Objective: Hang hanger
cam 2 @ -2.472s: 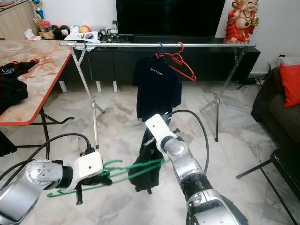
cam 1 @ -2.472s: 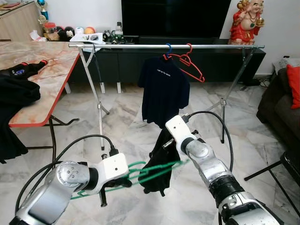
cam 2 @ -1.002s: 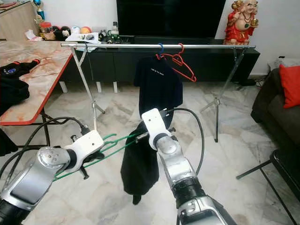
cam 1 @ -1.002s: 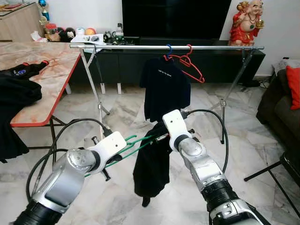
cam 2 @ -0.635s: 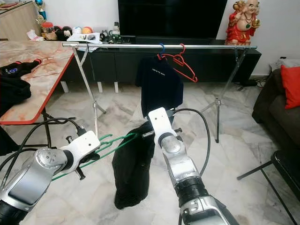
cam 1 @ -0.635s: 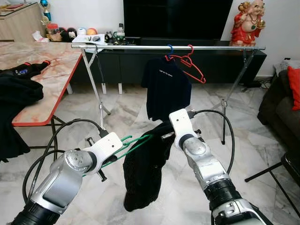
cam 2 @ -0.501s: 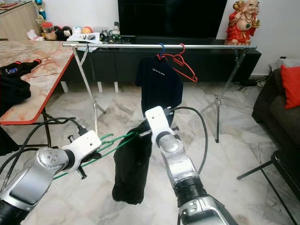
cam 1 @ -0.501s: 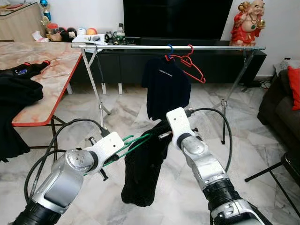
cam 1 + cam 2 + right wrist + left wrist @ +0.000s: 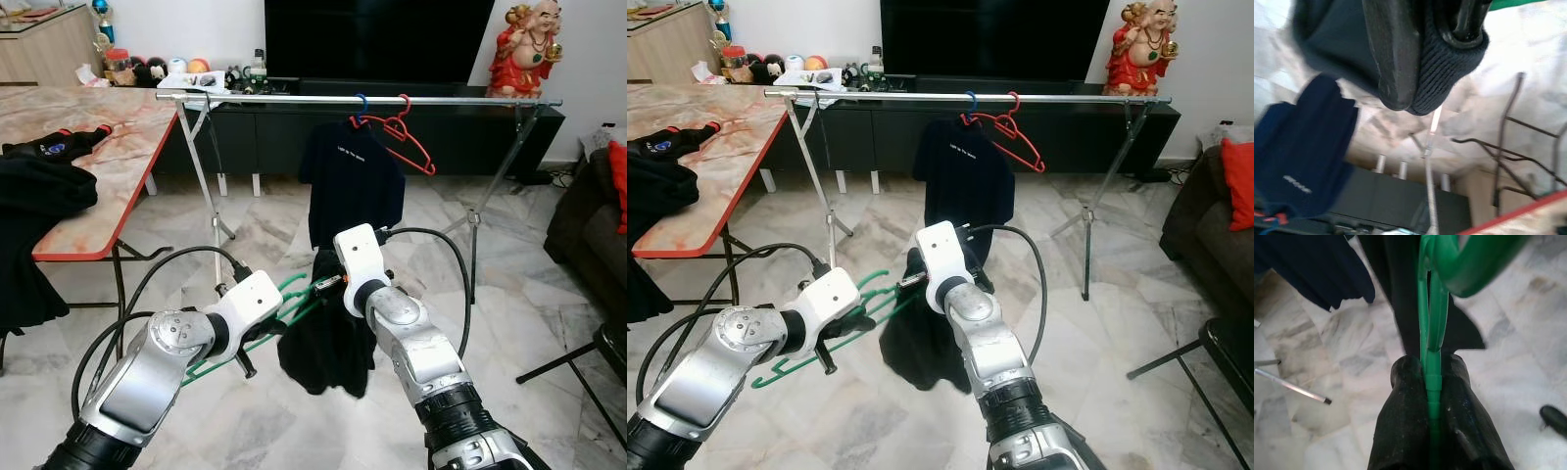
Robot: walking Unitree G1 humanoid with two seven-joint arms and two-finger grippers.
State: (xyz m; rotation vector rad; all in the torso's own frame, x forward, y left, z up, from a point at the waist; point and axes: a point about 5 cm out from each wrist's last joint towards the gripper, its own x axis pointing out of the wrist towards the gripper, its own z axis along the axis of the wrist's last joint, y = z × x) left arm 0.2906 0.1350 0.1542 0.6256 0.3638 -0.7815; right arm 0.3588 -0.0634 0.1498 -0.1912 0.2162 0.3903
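My left gripper [image 9: 1427, 369] is shut on the bar of a green hanger [image 9: 294, 299], held low in front of me over the floor. A black garment [image 9: 328, 343] hangs bunched from my right gripper, by the hanger's far end. My right gripper [image 9: 1432, 54] is shut on a ribbed edge of this garment, just beside the hanger's end [image 9: 906, 284]. Behind stands a metal clothes rack [image 9: 294, 98]. It carries a navy T-shirt [image 9: 353, 186] on a blue hanger and an empty red hanger [image 9: 411, 142].
A marble-topped table [image 9: 118, 147] with black clothes [image 9: 44, 186] stands at the left. The rack's legs [image 9: 211, 206] spread over the marble floor. A dark sofa [image 9: 588, 215] is at the right, and a TV console [image 9: 441, 127] runs behind the rack.
My right gripper has moved left, closer to the left one. The black garment now hangs shorter and more bunched. The camera has shifted slightly.
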